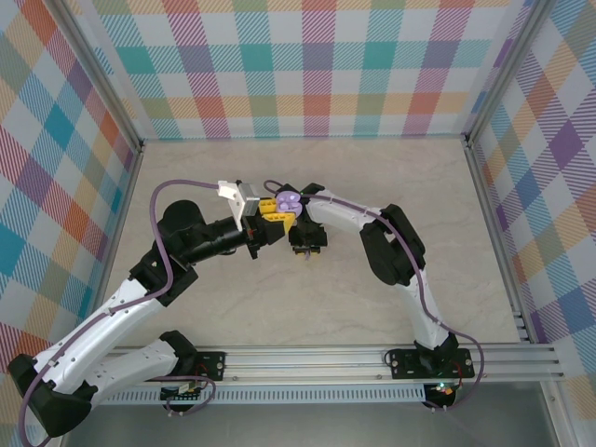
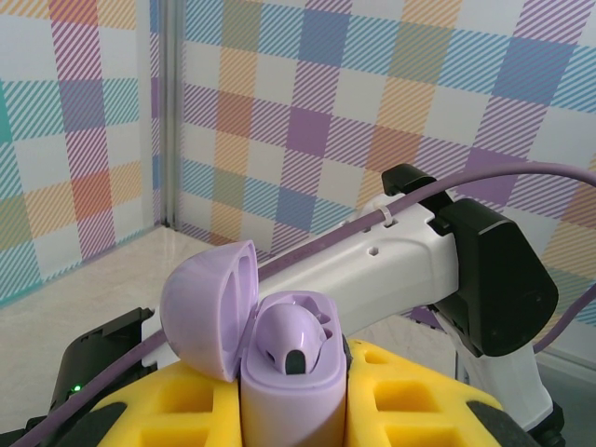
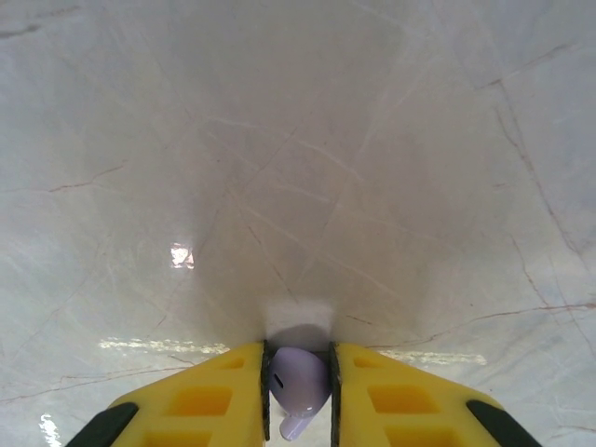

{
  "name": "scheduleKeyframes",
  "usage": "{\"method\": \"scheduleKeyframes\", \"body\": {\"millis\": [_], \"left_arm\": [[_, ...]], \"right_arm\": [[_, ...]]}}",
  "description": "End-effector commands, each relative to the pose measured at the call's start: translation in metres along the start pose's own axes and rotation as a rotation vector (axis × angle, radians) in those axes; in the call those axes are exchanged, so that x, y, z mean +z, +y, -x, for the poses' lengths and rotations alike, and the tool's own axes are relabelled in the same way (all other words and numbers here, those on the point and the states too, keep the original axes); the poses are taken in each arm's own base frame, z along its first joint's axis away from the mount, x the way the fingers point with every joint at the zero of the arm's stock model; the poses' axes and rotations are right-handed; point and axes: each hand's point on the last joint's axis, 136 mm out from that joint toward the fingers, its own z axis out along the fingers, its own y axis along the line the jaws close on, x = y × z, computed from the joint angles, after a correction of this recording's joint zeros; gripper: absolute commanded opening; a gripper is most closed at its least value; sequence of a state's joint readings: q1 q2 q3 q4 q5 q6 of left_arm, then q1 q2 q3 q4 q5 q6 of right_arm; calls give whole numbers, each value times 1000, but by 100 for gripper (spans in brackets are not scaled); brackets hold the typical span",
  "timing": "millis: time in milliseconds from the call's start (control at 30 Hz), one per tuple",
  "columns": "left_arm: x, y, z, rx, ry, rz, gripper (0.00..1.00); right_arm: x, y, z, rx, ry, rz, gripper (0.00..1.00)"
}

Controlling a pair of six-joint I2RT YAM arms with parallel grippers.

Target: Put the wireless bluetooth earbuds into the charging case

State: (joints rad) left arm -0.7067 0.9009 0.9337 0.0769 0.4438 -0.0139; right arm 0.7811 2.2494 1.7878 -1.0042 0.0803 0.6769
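My left gripper (image 1: 276, 207) is shut on the charging case (image 2: 291, 400), a lilac case held upright between its yellow fingers (image 2: 410, 396). The case's lid (image 2: 207, 307) is hinged open to the left. One earbud (image 2: 296, 340) sits in the case's paler inside. Seen from above, the case (image 1: 290, 199) is at mid-table, off the surface. Just right of it, my right gripper (image 1: 302, 250) points down at the table. In the right wrist view its yellow fingers (image 3: 209, 396) press from both sides on the second earbud (image 3: 300, 374), bud up and stem towards the camera, just above the tabletop.
The pale marbled tabletop (image 1: 307, 307) is enclosed by checked walls (image 1: 307, 65) with metal corner posts (image 1: 470, 140). A metal rail (image 1: 372, 358) runs along the near edge by the arm bases. The right arm's white link (image 2: 391, 265) passes close behind the case.
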Motion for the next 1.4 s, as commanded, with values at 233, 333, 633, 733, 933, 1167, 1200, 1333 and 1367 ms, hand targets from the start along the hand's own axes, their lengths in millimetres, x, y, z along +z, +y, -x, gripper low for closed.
{"method": "scheduleKeyframes", "body": {"millis": [233,333,633,733,933,1167,1200,1333,1367], "left_arm": [[-3,4,-3,-15,17,46,6],[-2,16,-12,-38,56,114,5],[5,57,-51,-144,166,298,6],[9,68,-70,-186,212,331,5],[15,91,-111,-289,296,393,5],[25,105,-155,-384,376,405,5],[26,107,-160,-394,383,406,5],[30,108,-174,-407,403,398,6],[31,108,-178,-408,409,391,6]], "right_arm": [[-6,-15,5,-18,-85,-3,19],[-12,-24,9,-12,-120,14,19],[-22,-66,15,70,-156,37,19],[-29,-78,16,93,-179,46,19],[-47,-90,17,89,-238,52,19],[-70,-90,19,61,-310,83,19],[-74,-90,19,56,-319,89,19],[-92,-86,20,29,-371,128,19],[-98,-85,20,20,-387,143,19]]}}
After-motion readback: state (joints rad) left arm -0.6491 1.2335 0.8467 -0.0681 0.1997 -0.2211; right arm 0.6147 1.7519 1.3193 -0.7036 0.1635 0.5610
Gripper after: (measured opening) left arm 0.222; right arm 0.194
